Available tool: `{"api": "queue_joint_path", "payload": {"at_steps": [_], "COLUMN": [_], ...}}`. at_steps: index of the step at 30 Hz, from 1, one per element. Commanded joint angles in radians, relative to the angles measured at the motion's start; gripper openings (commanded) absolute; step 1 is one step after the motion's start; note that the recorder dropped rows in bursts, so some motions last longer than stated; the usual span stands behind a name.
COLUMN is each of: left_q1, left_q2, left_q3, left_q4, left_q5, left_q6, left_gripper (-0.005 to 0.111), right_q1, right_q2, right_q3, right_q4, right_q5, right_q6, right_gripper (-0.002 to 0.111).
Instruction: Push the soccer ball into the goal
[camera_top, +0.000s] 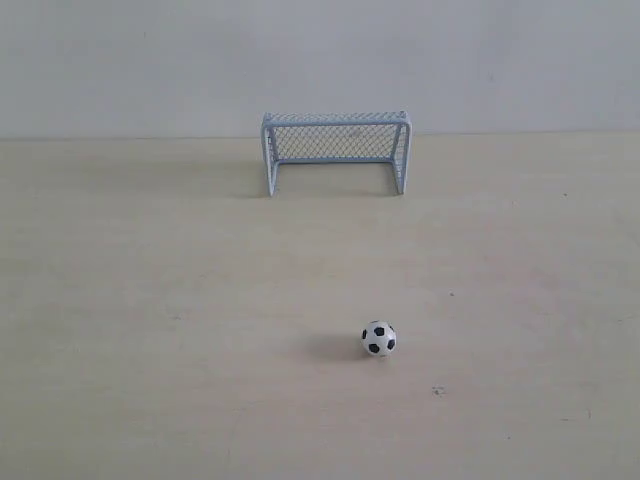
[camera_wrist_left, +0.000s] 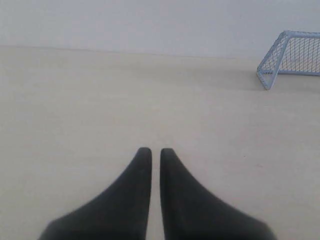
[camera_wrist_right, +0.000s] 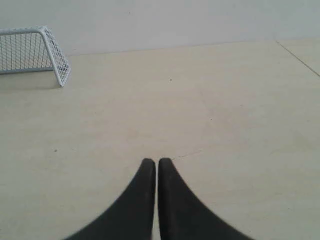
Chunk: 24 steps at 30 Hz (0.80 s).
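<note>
The round soccer ball (camera_top: 379, 339), white with black patches, lies on the smooth pale desk (camera_top: 150, 300). The goal (camera_top: 336, 140), a tubular frame with fine mesh, stands well apart at 12 o'clock. The left hand (camera_wrist_left: 155, 152) and right hand (camera_wrist_right: 157, 162) have their dark curved fingers nearly together and hold nothing.

The soccer ball (camera_top: 379, 339) is white with black pentagon patches. The goal (camera_top: 336, 142) has a pale blue-white frame and fine diamond-patterned mesh. The tabletop (camera_top: 150, 300) is light beige with a faint grain and a few dark specks. The wall (camera_top: 320, 60) is plain pale grey. The left hand (camera_wrist_left: 155, 152) and right hand (camera_wrist_right: 157, 162) are black.
</note>
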Motion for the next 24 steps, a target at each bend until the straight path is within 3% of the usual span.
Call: {"api": "queue_joint_path", "payload": {"at_steps": [1,24], "left_q1": [0.002,0.002], "left_q2": [-0.002,-0.002], "left_q3": [-0.004,-0.004], "left_q4": [0.001,0.001], "left_q5": [-0.004,-0.004], "left_q6": [-0.003,-0.003], "left_gripper": [0.006,0.006], "right_q1": [-0.003,-0.003], "right_q2": [-0.006,-0.006], "right_q3": [-0.001,-0.001], "right_q4": [0.0,0.023], "right_q5": [-0.002,-0.015], "right_q6": [-0.003,0.009], "right_gripper": [0.0,0.0]}}
